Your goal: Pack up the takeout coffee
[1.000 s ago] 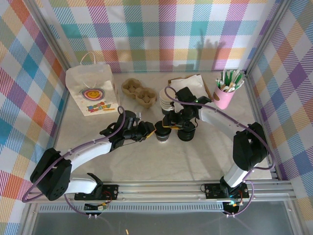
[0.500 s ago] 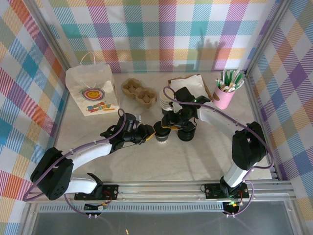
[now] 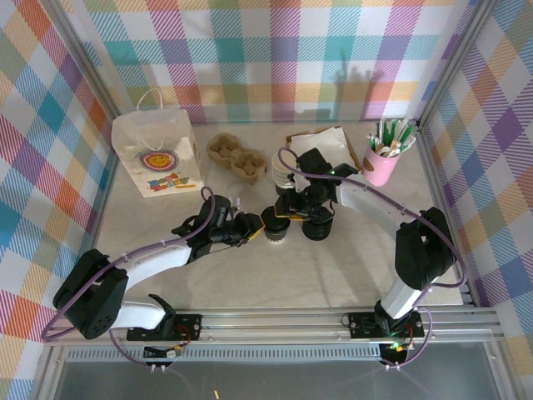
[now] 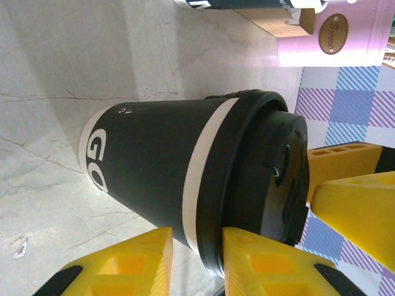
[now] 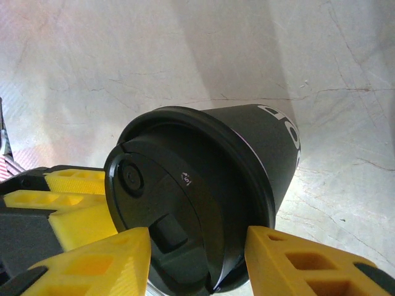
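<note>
takeout coffee (image 3: 274,231): upright on table (image 3: 350,267), mid-table, lid on, between both grippers | left gripper (image 3: 255,226): at the cup's side level with the lid rim, fingers narrowly apart, can't tell if pinching | right gripper (image 3: 287,218): above the lid, fingers spread, tips at lid top

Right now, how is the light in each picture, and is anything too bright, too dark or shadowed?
Top external view: even light, all sharp, a faint shadow on the back wall. Left wrist view: the takeout coffee is sharp, the pink cup behind it looks washed out. Right wrist view: the black lid is dark with little detail, and a soft shadow lies on the table.
</note>
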